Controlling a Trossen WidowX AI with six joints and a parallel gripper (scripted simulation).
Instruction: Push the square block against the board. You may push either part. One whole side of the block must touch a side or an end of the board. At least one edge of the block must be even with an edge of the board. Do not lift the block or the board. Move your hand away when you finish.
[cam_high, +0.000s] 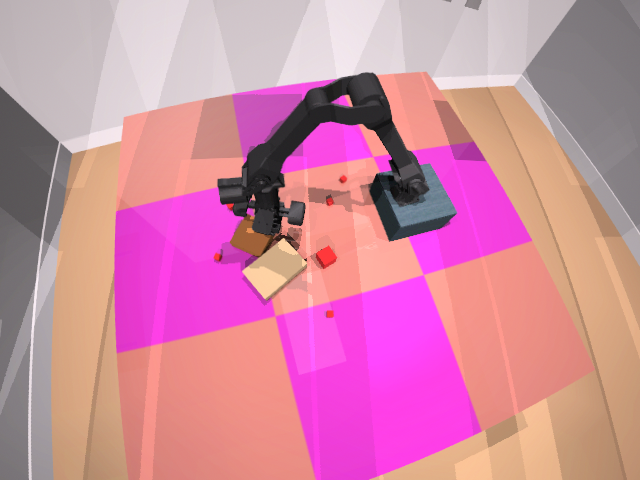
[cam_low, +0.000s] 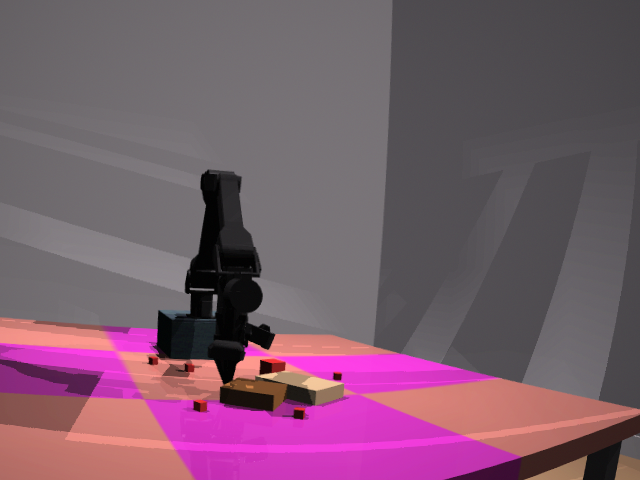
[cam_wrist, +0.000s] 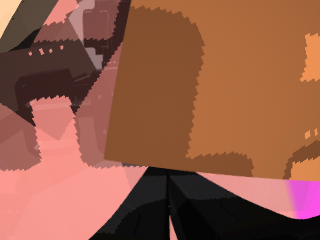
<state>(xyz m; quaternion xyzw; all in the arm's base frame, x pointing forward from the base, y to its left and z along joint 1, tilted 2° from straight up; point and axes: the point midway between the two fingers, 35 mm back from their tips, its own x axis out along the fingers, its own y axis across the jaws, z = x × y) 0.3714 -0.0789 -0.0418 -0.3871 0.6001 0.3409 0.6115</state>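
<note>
The square block (cam_high: 249, 238) (cam_low: 247, 395) (cam_wrist: 240, 90) is brown-orange and lies flat. The board (cam_high: 273, 269) (cam_low: 305, 386) (cam_wrist: 7, 14) is cream, flat and oblong, beside the block. The block is turned at an angle to the board. Its corner in the top view is at or very near the board's long side, with a wedge-shaped gap beside it; whether they touch I cannot tell. My gripper (cam_low: 227, 381) (cam_wrist: 163, 172) is shut and empty. Its tips are low at the block's side, near one corner. In the top view the hand hides the tips and part of the block.
A larger red cube (cam_high: 326, 256) (cam_low: 272, 366) lies near the board's end. Several small red cubes (cam_high: 217, 256) (cam_high: 329, 314) (cam_high: 329, 201) (cam_low: 200, 405) lie around. The arm stands on a blue-grey box (cam_high: 426, 209) (cam_low: 180, 335).
</note>
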